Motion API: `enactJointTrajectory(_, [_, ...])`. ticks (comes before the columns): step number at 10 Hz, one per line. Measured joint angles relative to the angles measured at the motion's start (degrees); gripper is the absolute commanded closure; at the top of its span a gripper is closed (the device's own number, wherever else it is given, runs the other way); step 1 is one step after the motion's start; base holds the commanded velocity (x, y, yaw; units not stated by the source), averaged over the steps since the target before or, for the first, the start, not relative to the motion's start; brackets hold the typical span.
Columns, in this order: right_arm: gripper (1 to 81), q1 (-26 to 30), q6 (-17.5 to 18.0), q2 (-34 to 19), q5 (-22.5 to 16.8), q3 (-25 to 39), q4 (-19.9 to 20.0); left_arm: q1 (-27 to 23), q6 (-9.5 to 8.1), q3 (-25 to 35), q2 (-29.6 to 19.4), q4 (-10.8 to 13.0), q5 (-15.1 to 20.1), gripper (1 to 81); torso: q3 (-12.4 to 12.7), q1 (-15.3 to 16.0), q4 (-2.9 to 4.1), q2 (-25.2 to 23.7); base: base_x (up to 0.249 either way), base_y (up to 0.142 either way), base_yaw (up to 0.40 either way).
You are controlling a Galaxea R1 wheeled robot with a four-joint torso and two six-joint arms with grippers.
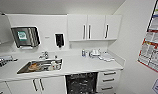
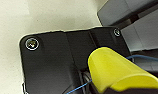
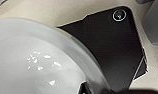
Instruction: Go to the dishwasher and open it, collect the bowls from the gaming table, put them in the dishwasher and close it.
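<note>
The dishwasher (image 1: pixel 81 83) stands open under the white counter (image 1: pixel 77 64), straight ahead and low in the head view; its inside is dark with wire racks. In the left wrist view a yellow bowl (image 2: pixel 117 72) sits close against the dark plate, and my left gripper (image 2: pixel 112 88) looks shut on it. In the right wrist view a white bowl (image 3: pixel 37 62) looms large, and my right gripper (image 3: pixel 95 88) looks shut on its rim. The gaming table is out of view.
A steel sink (image 1: pixel 40 65) with dishes in it lies left of the dishwasher. Drawers (image 1: pixel 108 80) stand to its right, then a wall with posters (image 1: pixel 152 45). White wall cupboards (image 1: pixel 95 27), a towel dispenser (image 1: pixel 25 36) and a soap dispenser (image 1: pixel 59 40) hang above the counter.
</note>
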Motion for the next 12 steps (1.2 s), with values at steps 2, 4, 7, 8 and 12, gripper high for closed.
enactJointTrajectory(2, [81.1,0.8,0.0,0.1,0.4,0.0,0.1,-0.9,0.0,0.0,0.0,0.0,-0.2,81.1,0.0,0.0,0.0,0.0,0.123,0.0,0.0])
enactJointTrajectory(4, [81.1,0.4,0.0,0.1,0.2,0.0,0.0,-0.3,-0.02,0.0,0.0,0.0,-0.1,81.1,0.0,0.0,0.0,0.0,0.123,0.0,0.0])
enactJointTrajectory(7, [81.1,0.3,0.0,0.0,0.2,0.0,0.0,-0.3,-0.02,0.1,0.0,0.0,-0.2,81.1,0.0,0.0,0.0,0.0,0.12,0.066,0.0])
enactJointTrajectory(8, [81.1,0.4,0.0,0.0,0.2,-0.1,0.0,-0.4,-0.02,0.1,0.0,0.0,-0.2,81.1,0.0,0.0,0.0,0.0,0.117,0.072,0.0])
enactJointTrajectory(12, [81.1,0.4,0.0,0.0,0.2,-0.1,0.1,-0.4,-0.02,0.1,-0.3,0.0,-0.1,81.1,0.0,0.0,0.0,0.0,0.117,0.036,0.0])
